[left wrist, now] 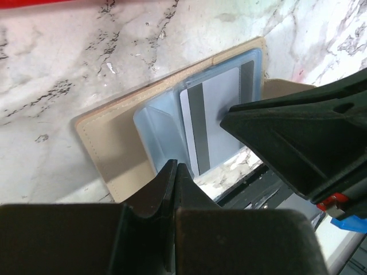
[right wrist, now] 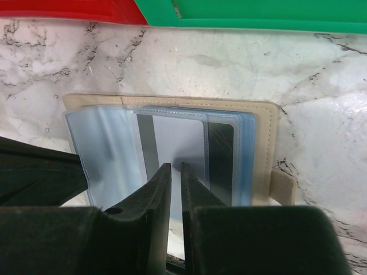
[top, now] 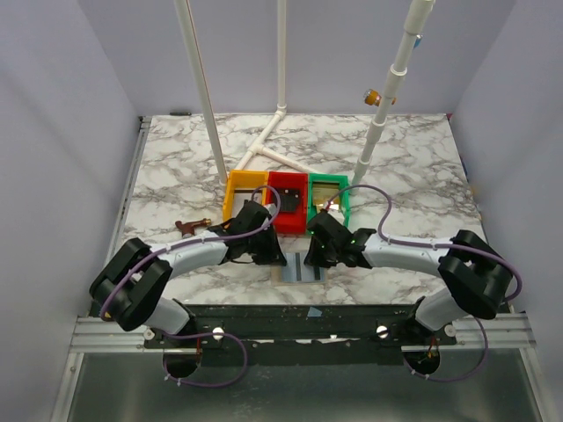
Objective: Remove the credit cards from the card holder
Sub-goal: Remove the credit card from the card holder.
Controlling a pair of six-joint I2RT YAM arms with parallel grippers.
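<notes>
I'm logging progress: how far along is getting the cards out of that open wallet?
Done: the card holder lies open, and what looks like a gold-tan card sits in the green tray. In hand: the right pincer, nearly closed, has its tips on a pale striped card in the sleeves; the left pincer is shut at the holder's edge. Left: that card is not out yet.

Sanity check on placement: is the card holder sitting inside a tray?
No, the card holder lies open on the marble table, outside the red tray and green tray.
</notes>
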